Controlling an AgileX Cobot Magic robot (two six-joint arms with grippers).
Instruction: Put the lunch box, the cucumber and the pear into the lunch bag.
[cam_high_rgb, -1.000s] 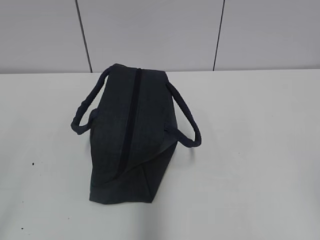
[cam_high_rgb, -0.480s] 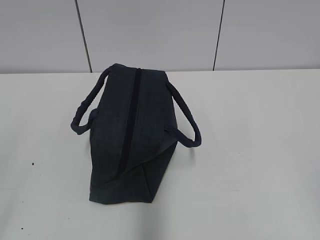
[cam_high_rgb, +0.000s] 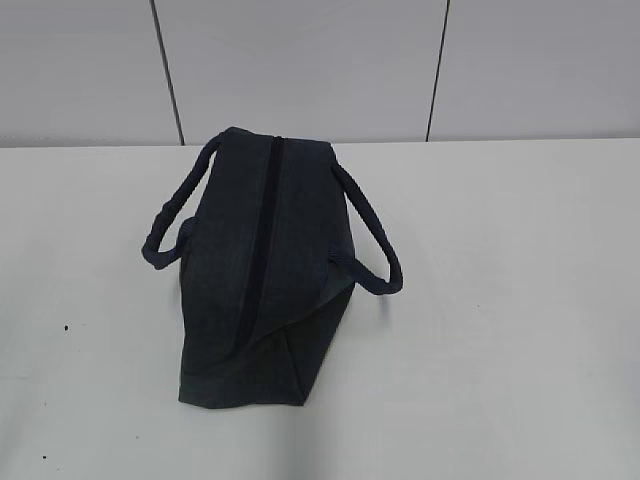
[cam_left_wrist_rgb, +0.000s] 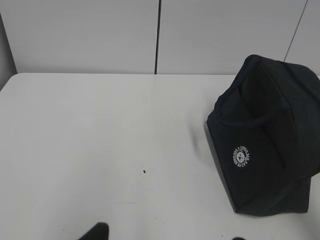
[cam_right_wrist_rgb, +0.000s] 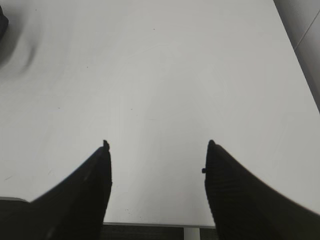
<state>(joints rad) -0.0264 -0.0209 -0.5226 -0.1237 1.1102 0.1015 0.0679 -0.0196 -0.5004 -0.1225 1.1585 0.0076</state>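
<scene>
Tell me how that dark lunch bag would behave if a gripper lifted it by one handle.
The lunch bag looks like soft fabric, so it would probably sag and tilt. Its looped handle droops sideways, so likely floppy. The zipper appears shut, so the contents, unseen, should stay in.

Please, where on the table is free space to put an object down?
The white table is bare right of the dark navy fabric lunch bag, from its right looped handle to the table's right edge. It is also bare left of the bag and in front. Only the bag's own spot is occupied.
</scene>
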